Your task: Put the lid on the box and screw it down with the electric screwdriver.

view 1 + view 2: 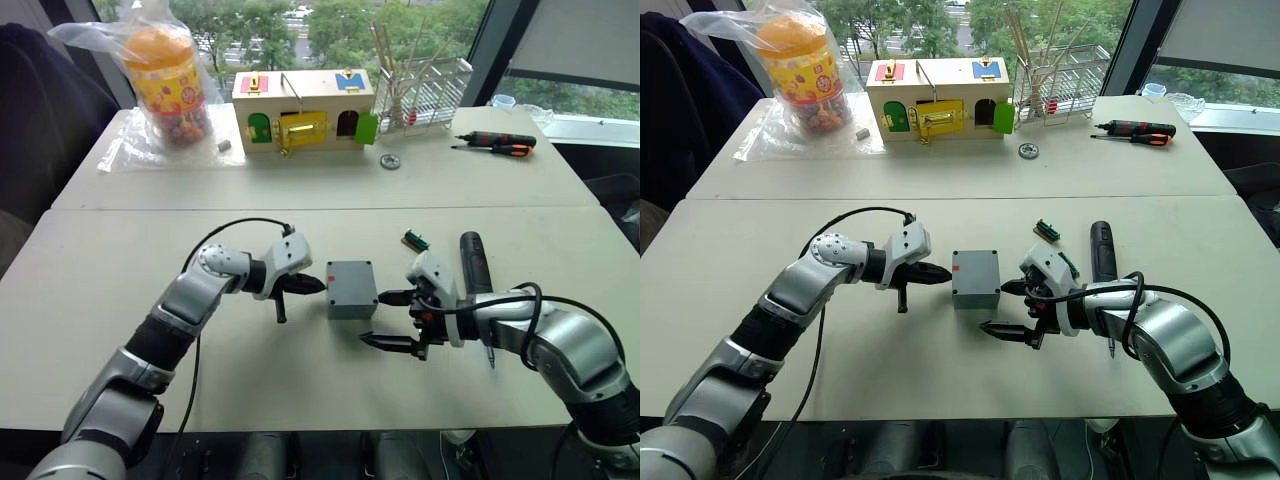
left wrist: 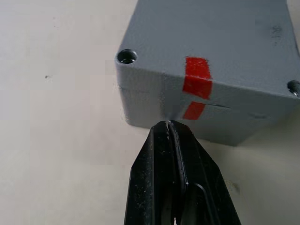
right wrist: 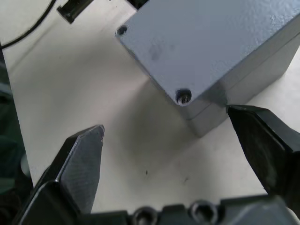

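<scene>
Small grey plastic box (image 1: 352, 288), its flat square grey lid (image 2: 211, 42) seated on top, standing mid-way across the pale table (image 1: 300, 240) between both arms. Left claw (image 1: 308, 284), fingers pressed together, tips touching the box's red-marked side; right claw (image 1: 387, 320) spread wide just beside the opposite side. Thick black cylindrical electric screwdriver (image 1: 473, 264) lying on the table behind the right claw.
</scene>
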Robot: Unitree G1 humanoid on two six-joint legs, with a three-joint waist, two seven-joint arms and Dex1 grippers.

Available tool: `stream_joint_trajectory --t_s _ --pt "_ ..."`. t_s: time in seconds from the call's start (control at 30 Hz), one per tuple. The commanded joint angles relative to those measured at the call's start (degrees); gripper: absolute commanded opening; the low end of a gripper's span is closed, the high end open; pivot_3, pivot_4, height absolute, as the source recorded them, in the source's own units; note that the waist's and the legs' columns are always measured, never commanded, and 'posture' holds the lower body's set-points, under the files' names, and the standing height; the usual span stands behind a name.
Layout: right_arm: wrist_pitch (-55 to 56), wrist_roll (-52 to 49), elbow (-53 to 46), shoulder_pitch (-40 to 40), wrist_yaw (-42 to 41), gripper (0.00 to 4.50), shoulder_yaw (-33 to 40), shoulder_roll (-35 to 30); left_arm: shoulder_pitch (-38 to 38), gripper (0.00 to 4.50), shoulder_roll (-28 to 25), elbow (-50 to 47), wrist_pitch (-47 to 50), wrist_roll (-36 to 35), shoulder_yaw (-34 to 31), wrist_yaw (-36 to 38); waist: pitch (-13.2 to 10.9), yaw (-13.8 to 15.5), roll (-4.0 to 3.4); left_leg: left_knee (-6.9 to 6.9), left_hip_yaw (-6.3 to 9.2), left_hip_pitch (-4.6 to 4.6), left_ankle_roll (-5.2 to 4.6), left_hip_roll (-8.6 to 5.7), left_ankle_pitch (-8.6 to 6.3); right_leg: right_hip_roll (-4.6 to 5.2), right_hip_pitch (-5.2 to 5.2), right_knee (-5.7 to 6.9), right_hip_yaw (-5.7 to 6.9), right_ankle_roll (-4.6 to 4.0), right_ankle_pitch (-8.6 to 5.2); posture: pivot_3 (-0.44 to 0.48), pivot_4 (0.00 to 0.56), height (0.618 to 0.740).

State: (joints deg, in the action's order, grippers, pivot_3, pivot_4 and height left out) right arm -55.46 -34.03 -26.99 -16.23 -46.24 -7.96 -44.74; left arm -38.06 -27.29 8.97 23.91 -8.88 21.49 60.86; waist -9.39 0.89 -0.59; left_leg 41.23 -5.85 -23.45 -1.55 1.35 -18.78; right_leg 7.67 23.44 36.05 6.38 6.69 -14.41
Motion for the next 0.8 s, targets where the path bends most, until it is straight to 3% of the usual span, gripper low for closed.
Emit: stream_joint_trajectory --t_s 0.03,0.23,0.37,0.53,0.67,0.8 --pt "-1.12 -2.37 -3.83 -0.49 0.39 4.48 0.41 1.52 -2.76 0.00 2.66 3.72 -5.16 1.75 -0.33 -0.80 0.00 -0.05 0.00 0.00 0.00 0.00 0.00 0.00 0.00 0.00 0.00 0.00 0.00 0.00 0.00 0.000 0.150 0.711" --pt "-6.05 -7.00 -7.39 -0.32 2.08 4.48 2.79 3.10 -4.59 0.00 4.98 8.88 -8.51 3.32 -0.90 -0.82 0.00 -0.07 0.01 -0.04 0.01 0.00 -0.01 0.01 0.00 -0.01 0.02 0.04 0.00 -0.01 0.00 0.000 0.150 0.711" --pt "-6.70 -6.28 -8.55 0.91 1.90 4.48 5.70 -1.79 -4.34 0.00 2.58 8.48 -9.27 5.02 -2.04 -1.09 -0.01 -0.06 0.02 0.01 0.02 -0.01 -0.05 0.00 -0.03 0.03 0.03 0.02 0.00 -0.01 0.00 0.000 0.150 0.711" --pt "-0.80 -1.10 -3.61 0.78 0.19 4.48 5.36 -7.23 0.30 0.00 -4.26 -3.19 -3.02 2.79 -2.94 2.97 -0.02 -0.35 0.04 -0.08 0.01 -0.02 -0.06 0.05 -0.04 0.01 0.09 0.03 -0.01 -0.01 0.00 0.000 0.150 0.711" --pt "5.42 3.03 1.82 -2.21 -0.84 4.48 2.17 -5.10 4.69 0.00 -7.76 -13.68 3.91 -0.01 -2.67 5.70 -0.05 -0.29 0.07 -0.08 -0.05 -0.01 -0.06 0.05 -0.03 0.02 0.10 0.03 -0.03 -0.01 0.00 0.000 0.150 0.711" --pt "8.89 4.75 5.05 -4.64 -2.19 4.48 -0.49 -1.36 5.97 0.00 -7.34 -16.82 7.09 -0.30 -2.00 4.89 -0.06 0.03 0.11 0.02 0.02 -0.01 -0.05 0.05 -0.03 0.00 0.04 0.04 0.00 -0.01 0.00 0.000 0.150 0.711"
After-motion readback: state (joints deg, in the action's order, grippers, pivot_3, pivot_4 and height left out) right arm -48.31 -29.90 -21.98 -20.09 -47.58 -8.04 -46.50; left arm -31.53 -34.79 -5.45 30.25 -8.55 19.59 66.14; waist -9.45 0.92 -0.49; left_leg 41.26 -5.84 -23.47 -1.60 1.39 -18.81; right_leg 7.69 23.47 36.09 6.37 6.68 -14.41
